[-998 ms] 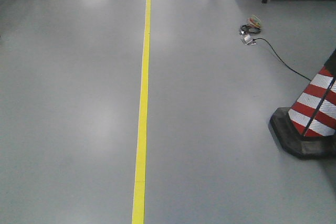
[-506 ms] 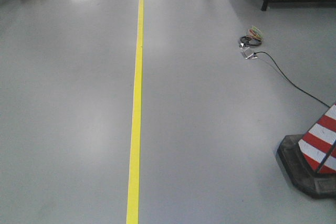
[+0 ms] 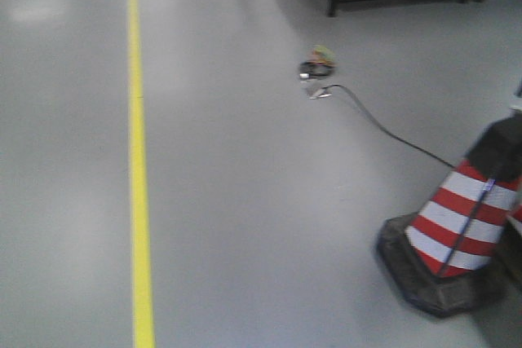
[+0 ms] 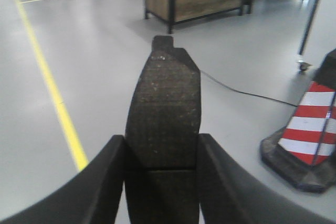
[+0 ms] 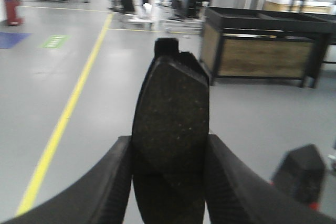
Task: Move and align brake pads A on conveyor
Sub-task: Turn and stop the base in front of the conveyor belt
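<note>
While both arms carry no load across open floor, consult the entries below.

Left pad: you have no brake pad clamped between the fingers of the left gripper (image 4: 161, 182).
Right pad: no brake pad is pinched in the right gripper (image 5: 169, 182) either.
Finger state: both pairs are closed on themselves, with no pad between; neither pair has any slack showing.
Contact line: no pad sits between the fingers; the tops seen are the fingertips.
Handling: judge each pad rigid, dense for its size and rough-faced, so it should not slip easily; edges may chip if dropped.
Hold point: grip across the narrow width near the middle.
Conveyor: not in view; grey floor (image 3: 261, 201), a yellow line (image 3: 139, 201) and a traffic cone (image 3: 461, 218) show.
</note>
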Controlling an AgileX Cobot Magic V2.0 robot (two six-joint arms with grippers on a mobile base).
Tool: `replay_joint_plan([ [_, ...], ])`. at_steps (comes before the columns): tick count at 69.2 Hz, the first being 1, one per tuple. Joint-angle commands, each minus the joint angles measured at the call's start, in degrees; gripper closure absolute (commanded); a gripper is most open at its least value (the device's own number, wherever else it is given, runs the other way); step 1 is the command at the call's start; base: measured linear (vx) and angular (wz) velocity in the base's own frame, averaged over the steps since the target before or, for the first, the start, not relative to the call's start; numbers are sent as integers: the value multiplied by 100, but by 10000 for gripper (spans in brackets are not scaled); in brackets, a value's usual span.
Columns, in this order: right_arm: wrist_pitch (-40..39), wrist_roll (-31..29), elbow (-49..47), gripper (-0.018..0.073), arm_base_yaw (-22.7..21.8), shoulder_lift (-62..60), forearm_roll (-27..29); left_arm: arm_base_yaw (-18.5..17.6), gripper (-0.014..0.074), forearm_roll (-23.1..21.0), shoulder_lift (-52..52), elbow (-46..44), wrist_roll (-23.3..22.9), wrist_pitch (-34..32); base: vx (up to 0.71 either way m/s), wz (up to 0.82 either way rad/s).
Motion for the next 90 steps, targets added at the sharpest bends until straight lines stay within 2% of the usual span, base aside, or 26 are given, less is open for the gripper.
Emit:
replay_joint_plan([
  [1,-585,-57,-183,564,-40,56,-12,-12,602,29,75,-142,-9,-534,32,-79],
  [49,-585,-57,-183,564,-40,56,-12,-12,602,29,75,-142,-9,-497,27,-95],
  [90,-592,-57,-183,564,-40,56,-12,-12,602,29,75,-142,-9,-384,20,-79],
])
